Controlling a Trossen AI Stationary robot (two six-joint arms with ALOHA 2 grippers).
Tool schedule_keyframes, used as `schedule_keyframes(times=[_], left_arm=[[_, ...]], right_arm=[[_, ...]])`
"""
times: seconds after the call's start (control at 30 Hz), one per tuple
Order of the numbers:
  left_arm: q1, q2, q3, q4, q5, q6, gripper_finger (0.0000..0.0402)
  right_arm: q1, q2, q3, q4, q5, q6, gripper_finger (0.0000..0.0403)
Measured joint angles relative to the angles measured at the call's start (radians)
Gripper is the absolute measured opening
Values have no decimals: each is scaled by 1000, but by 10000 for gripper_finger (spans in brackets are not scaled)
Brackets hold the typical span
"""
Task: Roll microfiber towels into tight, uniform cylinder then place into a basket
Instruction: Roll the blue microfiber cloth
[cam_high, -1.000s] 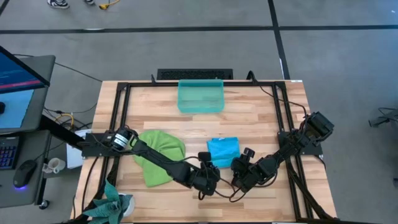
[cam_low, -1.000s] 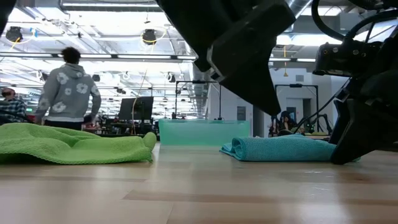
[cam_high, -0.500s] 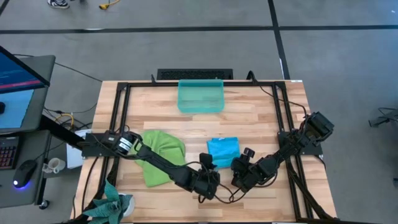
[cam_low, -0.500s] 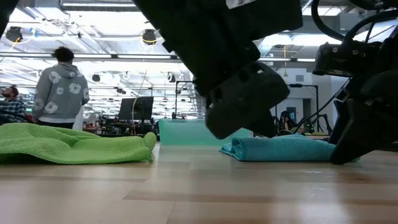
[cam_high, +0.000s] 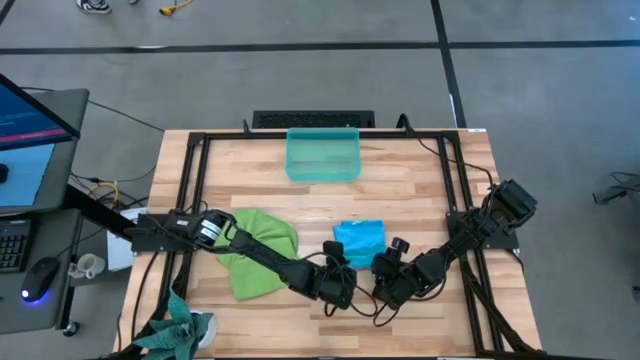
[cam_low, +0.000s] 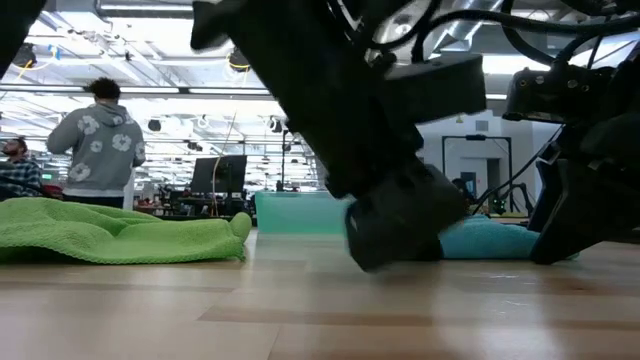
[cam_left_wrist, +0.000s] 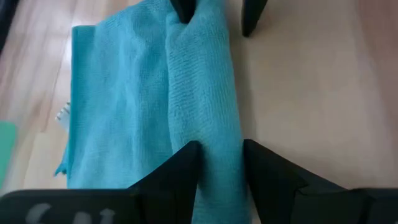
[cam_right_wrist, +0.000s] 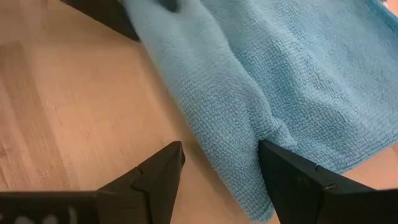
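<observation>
A: Since a second ago the left claw (cam_left_wrist: 221, 163) has come lower and a little forward to the near edge of the blue towel (cam_high: 358, 240), and its two fingers now have the raised fold of that edge between them, not yet pinched. They stand partly apart, with cloth filling the gap.

B: And the right claw (cam_right_wrist: 221, 171)?

A: It sits at the other end of the same edge, fingers spread wide, one on bare wood and one just touching the cloth. It holds nothing yet, I think.

B: Where is the towel lying?

A: It is on the tabletop (cam_high: 420, 180), near the front, between the two claws. The green towel (cam_high: 255, 250) lies crumpled beside it under the left arm, and the basket (cam_high: 322, 155) waits well apart at the far side.

B: How to roll it well?

A: In my opinion both claws should take the same fold at the same height, then turn it forward together toward the basket. If one end leads, the cylinder will become a cone. The fold should also be kept small, so the core is tight.
</observation>
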Motion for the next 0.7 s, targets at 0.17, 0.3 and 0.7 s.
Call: schedule_keyframes(times=[0.17, 0.3, 0.7], left_arm=[[10, 18, 2, -32, 12, -44, 123], [11, 20, 3, -47, 37, -78, 98], [11, 22, 107, -176, 175, -123, 14]], right_arm=[[16, 0, 0, 9, 6, -33, 239], [27, 0, 0, 8, 9, -42, 239], [77, -6, 0, 16, 23, -87, 239]])
